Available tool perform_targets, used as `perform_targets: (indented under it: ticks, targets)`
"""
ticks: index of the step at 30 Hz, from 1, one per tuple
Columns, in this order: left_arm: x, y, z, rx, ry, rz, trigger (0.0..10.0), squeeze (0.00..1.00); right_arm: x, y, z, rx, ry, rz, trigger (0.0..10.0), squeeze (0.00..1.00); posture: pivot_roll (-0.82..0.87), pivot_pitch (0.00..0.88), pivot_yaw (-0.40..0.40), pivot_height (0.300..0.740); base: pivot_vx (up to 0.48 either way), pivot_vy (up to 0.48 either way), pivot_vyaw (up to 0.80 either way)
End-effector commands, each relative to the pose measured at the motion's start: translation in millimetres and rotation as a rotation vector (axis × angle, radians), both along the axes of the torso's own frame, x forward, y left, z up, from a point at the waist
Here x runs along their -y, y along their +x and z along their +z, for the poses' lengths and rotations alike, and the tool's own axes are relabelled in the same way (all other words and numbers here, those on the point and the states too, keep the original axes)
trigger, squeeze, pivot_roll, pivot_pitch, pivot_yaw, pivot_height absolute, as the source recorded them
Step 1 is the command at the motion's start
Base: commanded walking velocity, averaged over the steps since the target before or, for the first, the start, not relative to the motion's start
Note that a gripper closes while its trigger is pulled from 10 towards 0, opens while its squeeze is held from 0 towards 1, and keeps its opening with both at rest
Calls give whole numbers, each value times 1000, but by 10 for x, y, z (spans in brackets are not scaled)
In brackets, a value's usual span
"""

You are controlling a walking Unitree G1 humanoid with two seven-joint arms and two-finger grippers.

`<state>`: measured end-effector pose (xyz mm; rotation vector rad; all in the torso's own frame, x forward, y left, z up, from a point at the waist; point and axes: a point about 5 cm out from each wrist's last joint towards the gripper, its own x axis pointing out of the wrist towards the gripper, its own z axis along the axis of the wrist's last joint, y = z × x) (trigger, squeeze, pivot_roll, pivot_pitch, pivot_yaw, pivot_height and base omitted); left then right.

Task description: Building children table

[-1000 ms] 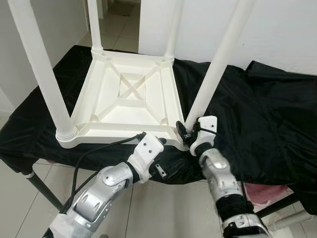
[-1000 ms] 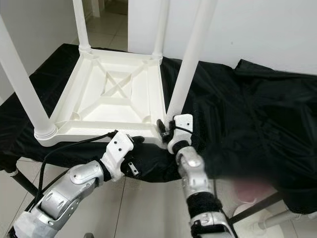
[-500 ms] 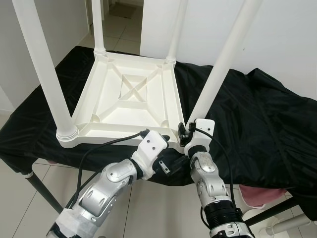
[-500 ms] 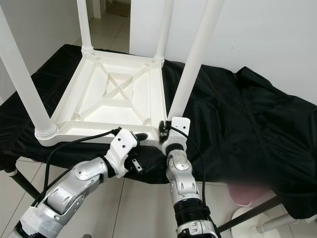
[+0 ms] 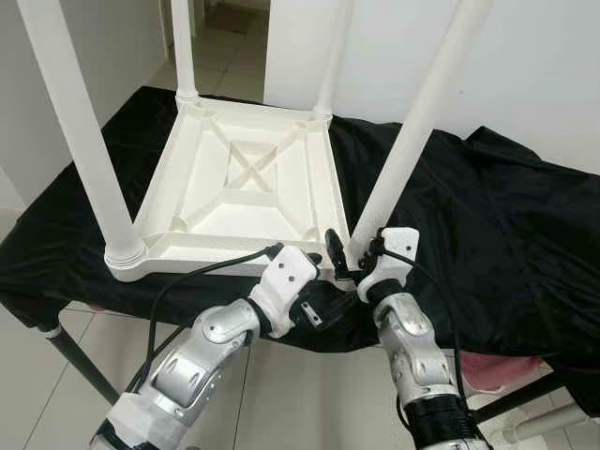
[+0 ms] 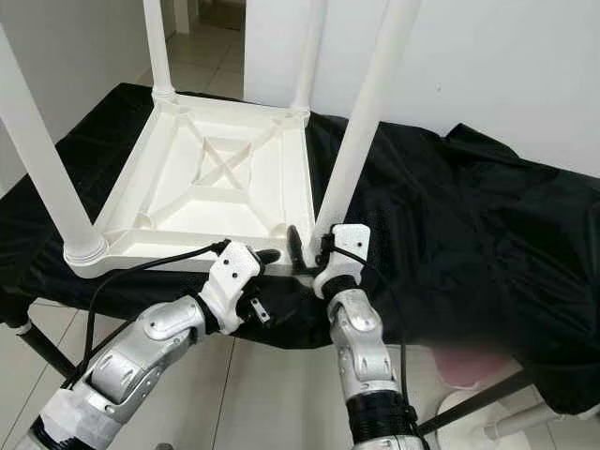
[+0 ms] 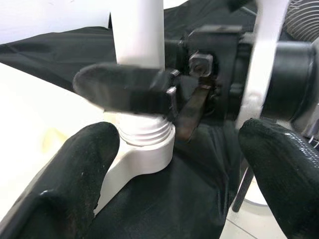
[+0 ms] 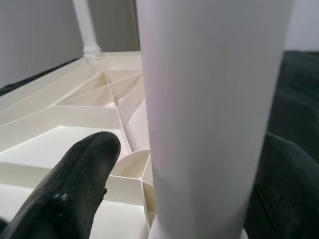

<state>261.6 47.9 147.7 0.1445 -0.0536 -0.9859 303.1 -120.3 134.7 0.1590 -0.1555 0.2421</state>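
The table (image 5: 246,192) lies upside down on a counter (image 5: 487,216) draped in black cloth, in the centre-left of the head view. All four legs are seated and point upward.

Far left: a near leg (image 5: 80,131) stands in its socket at the lower-left corner of the top. No end effector is near it.

Centre: the left end effector (image 5: 314,267) sits at the near edge of the top, just beside the near-right corner socket. Its fingers (image 7: 75,169) are spread open, with the socket collar (image 7: 144,144) and the counter edge between them. It grips nothing.

Right of centre: the near-right leg (image 5: 412,131) rises from the corner socket and leans toward the upper right of the frame. Its long axis is near vertical, tilted slightly away from the top. The right end effector (image 5: 352,258) is at the base of this leg. Its fingers (image 8: 75,184) stand open on either side of the leg without visibly pressing it.

Key relation: the leg base lies directly between the right end effector's fingers, so the right arm is the nearer one. Probable next step: close on the leg and turn or press it along its axis into the socket. The left end effector is placed to steady the top.

Right: the cloth lies in loose folds.
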Motion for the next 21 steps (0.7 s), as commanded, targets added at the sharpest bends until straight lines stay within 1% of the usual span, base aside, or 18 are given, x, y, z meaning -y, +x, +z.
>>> perform_targets:
  ticks: [1, 6, 8, 10, 13, 15, 16, 17, 18, 19, 21]
  targets:
    - [30, -41, -13, 0, 27, -110, 10000, 0, 93, -62, -46, 11, -14, 57, 10000, 0, 40, 0, -94, 740, 0, 0, 0]
    - [19, -44, -11, 0, 32, -116, 10000, 0, 144, -89, -79, 22, -37, 97, 10000, 0, 41, 0, -85, 740, 0, 0, 0]
    - [-19, -60, -17, -8, 41, -127, 10000, 0, 213, -98, -107, 39, -77, 154, 10000, 0, 41, 0, -71, 740, 0, 0, 0]
    - [-19, -60, -17, -8, 41, -127, 10000, 0, 213, -98, -107, 39, -77, 154, 10000, 0, 41, 0, -71, 740, 0, 0, 0]
    - [-79, -86, -25, -24, 51, -141, 10000, 0, 290, -85, -106, 51, -123, 240, 10000, 0, 42, 0, -60, 740, 0, 0, 0]
    - [-79, -86, -25, -24, 51, -141, 10000, 0, 290, -85, -106, 51, -123, 240, 10000, 0, 42, 0, -60, 740, 0, 0, 0]
    - [-93, -89, -24, -26, 51, -143, 10000, 0, 316, -74, -95, 52, -137, 273, 10000, 0, 45, 0, -58, 740, 0, 0, 0]
    - [-93, -89, -24, -26, 51, -143, 10000, 0, 316, -74, -95, 52, -137, 273, 10000, 0, 45, 0, -58, 740, 0, 0, 0]
    - [-107, -86, -20, -29, 51, -142, 10000, 0, 367, -16, -67, 53, -167, 322, 10000, 0, 47, 0, -52, 740, 0, 0, 0]
    - [-107, -86, -20, -29, 51, -142, 10000, 0, 367, -16, -67, 53, -167, 322, 10000, 0, 47, 0, -52, 740, 0, 0, 0]
    - [-111, -76, -16, -28, 51, -138, 10000, 0, 391, 86, -31, 54, -201, 349, 10000, 0, 54, 0, -51, 740, 0, 0, 0]
